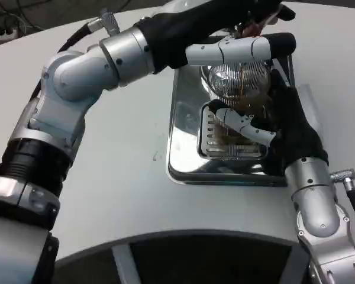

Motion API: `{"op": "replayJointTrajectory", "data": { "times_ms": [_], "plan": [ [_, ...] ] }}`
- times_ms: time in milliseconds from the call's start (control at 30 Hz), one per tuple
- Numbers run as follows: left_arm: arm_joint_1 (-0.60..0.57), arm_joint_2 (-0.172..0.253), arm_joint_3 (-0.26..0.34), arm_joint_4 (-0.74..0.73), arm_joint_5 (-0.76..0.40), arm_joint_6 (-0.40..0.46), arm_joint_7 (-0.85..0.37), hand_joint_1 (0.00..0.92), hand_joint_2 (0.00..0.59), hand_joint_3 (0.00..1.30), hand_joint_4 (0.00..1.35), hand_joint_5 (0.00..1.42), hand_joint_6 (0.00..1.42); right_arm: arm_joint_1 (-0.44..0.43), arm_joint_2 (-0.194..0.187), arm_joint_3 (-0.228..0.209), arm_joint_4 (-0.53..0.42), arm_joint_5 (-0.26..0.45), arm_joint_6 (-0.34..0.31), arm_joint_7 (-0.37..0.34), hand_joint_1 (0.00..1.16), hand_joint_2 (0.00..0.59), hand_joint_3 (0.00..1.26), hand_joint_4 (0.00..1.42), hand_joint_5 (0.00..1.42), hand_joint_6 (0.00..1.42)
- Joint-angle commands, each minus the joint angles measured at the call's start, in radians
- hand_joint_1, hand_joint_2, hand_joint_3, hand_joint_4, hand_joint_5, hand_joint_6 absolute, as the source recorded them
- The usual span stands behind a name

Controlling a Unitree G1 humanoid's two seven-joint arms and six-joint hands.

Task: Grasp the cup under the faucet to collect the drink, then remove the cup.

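Note:
A chrome drink dispenser (pixel 186 127) stands on the white table, with a rounded faucet head (pixel 236 80) over a slotted drip tray (pixel 216 139). My left hand (pixel 242 41) reaches across the dispenser's top and wraps around the faucet lever (pixel 255 26), which it mostly hides. A thin brown stream (pixel 242 86) runs down from the faucet. Below it, my right hand (pixel 266 127) grips a clear cup (pixel 236 139) that is held up above the drip tray, fingers curled around its side. Brownish liquid shows in the cup; its level is hard to read.
My left forearm (pixel 124 50) crosses the table from the left at the dispenser's height. The right forearm (pixel 316 207) comes up along the dispenser's right side. The table's curved front edge (pixel 165 236) lies near me, with bare tabletop (pixel 118 160) left of the dispenser.

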Motion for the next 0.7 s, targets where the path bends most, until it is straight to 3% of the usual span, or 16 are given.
{"op": "replayJointTrajectory", "data": {
  "times_ms": [33, 700],
  "plan": [
    [0.009, 0.012, -0.021, 0.010, 0.029, 0.006, -0.033, 0.000, 0.116, 0.10, 0.03, 0.14, 0.08, 0.001, 0.019, 0.014, 0.022, 0.003, -0.003, -0.008, 0.77, 0.212, 0.07, 0.10, 0.16, 0.09],
    [0.016, 0.018, -0.034, 0.005, 0.042, -0.018, -0.036, 0.000, 0.115, 0.10, 0.03, 0.14, 0.08, -0.003, 0.032, 0.021, 0.042, 0.005, -0.005, -0.027, 0.77, 0.212, 0.12, 0.15, 0.20, 0.12]
  ]
}}
